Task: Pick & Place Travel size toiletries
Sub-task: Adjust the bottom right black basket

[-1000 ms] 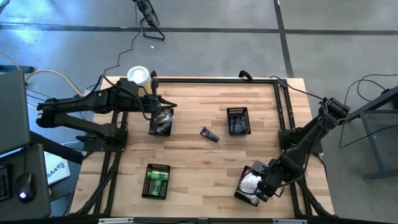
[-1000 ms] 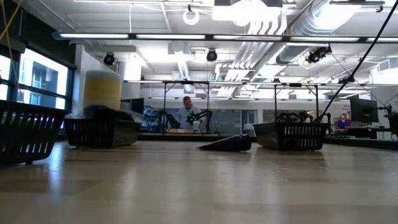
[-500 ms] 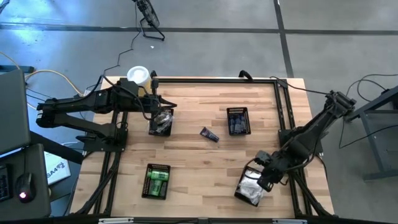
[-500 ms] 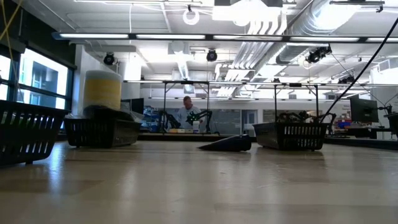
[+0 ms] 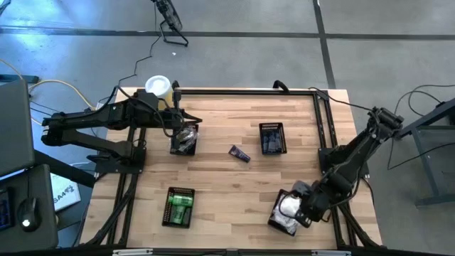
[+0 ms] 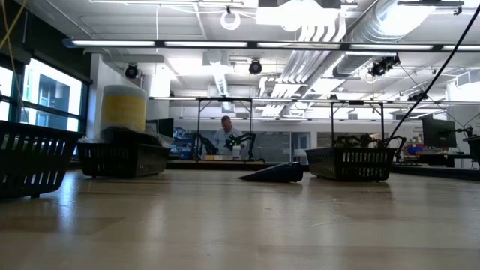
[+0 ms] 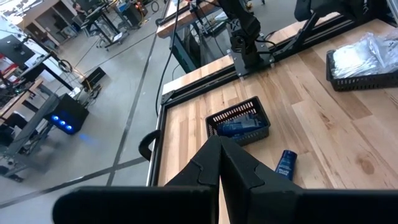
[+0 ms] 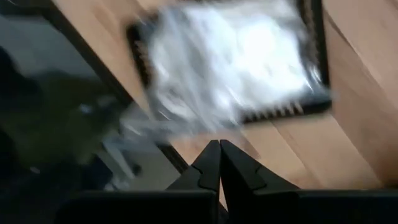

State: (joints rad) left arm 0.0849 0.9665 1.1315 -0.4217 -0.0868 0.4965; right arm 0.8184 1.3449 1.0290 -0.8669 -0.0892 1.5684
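Right gripper (image 5: 297,210) sits over the front-right basket (image 5: 274,221) of white packets (image 5: 287,207), near the table's (image 5: 227,171) right front corner. Fingers (image 8: 209,163) pressed together, nothing between them in the right wrist view; the basket (image 8: 283,112) and packets (image 8: 230,56) lie just beyond the tips, blurred.

Left gripper (image 5: 190,119) hangs over the back-left basket (image 5: 183,142) holding silvery-clear packets (image 5: 187,136). Its fingers (image 7: 217,158) are pressed together too, empty.

Blue tube (image 5: 239,153) lies loose on the table mid-centre, between the back-left basket and the back-right basket (image 5: 272,138), nearer the latter. That basket holds more blue tubes (image 5: 271,144). In the left wrist view the loose tube (image 7: 286,164) lies just beside that basket (image 7: 239,121), not touching. Low view shows the tube (image 6: 274,173) flat on the wood.

Front-left basket (image 5: 179,207) holds green bottles (image 5: 180,208). Yellow canister (image 6: 124,109) with white lid (image 5: 158,86) stands at the table's back-left corner. A person (image 6: 225,137) is in the room far behind.
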